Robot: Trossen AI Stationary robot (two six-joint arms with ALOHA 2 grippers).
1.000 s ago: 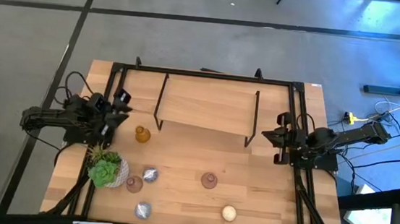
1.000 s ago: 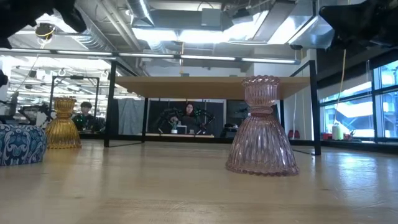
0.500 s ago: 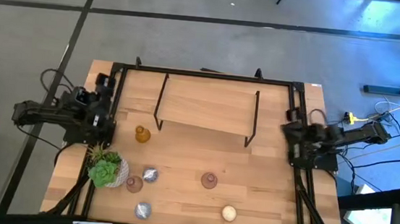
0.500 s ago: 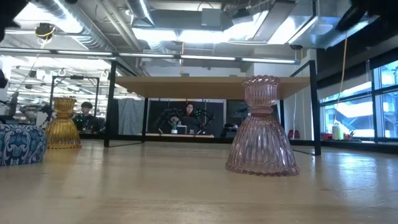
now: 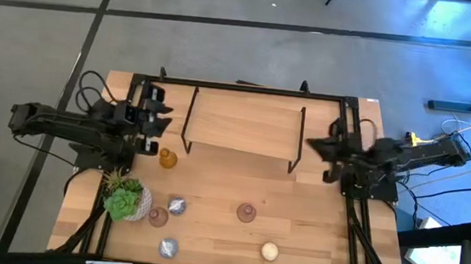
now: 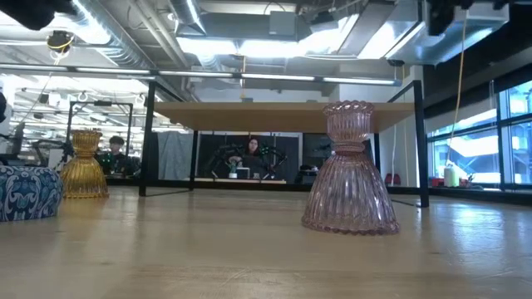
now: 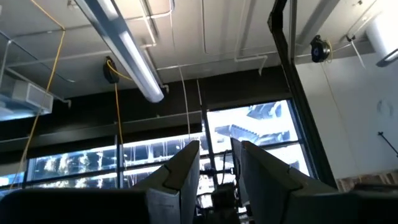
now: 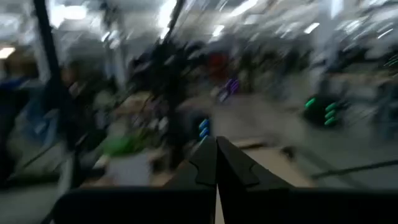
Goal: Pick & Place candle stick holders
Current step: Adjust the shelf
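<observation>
On your near edge of the counter (image 5: 213,190), the cream-white holder (image 5: 268,252) sits right of centre and one silvery-blue holder (image 5: 167,247) left. Just beyond them lie a pink holder (image 5: 157,217) beside the succulent (image 5: 124,199), the second silvery-blue holder (image 5: 177,205) and the other pink holder (image 5: 246,212). The amber holder (image 5: 166,158) stands farther back on the left, right beside the left end effector (image 5: 156,122), fingers a narrow gap apart. Lower it squarely over the amber neck. The right end effector (image 5: 313,148), pinched closed, is in motion far right by the shelf (image 5: 245,124)
</observation>
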